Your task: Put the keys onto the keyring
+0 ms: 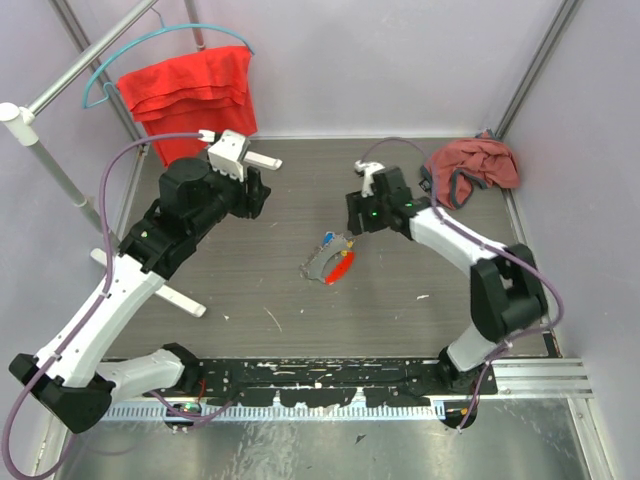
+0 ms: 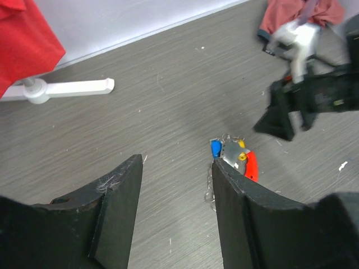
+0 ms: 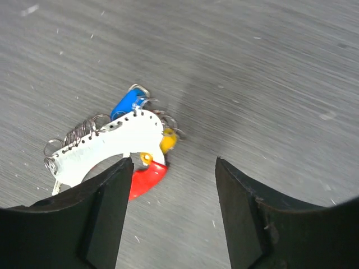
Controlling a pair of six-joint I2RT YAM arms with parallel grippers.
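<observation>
Silvery keys (image 3: 124, 104) and keyring (image 3: 147, 178) lie heaped on the surface (image 1: 250, 290) just near-left of the open, empty right fingers (image 3: 106, 207), well apart from the open left fingers (image 2: 120, 190).

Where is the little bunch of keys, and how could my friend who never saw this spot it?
Find the dark table and look at its very middle. The key bunch lies there, close to the right gripper. It is small and shiny with blue, yellow and red bits, unlike the big red cloth hanging at the back.
</observation>
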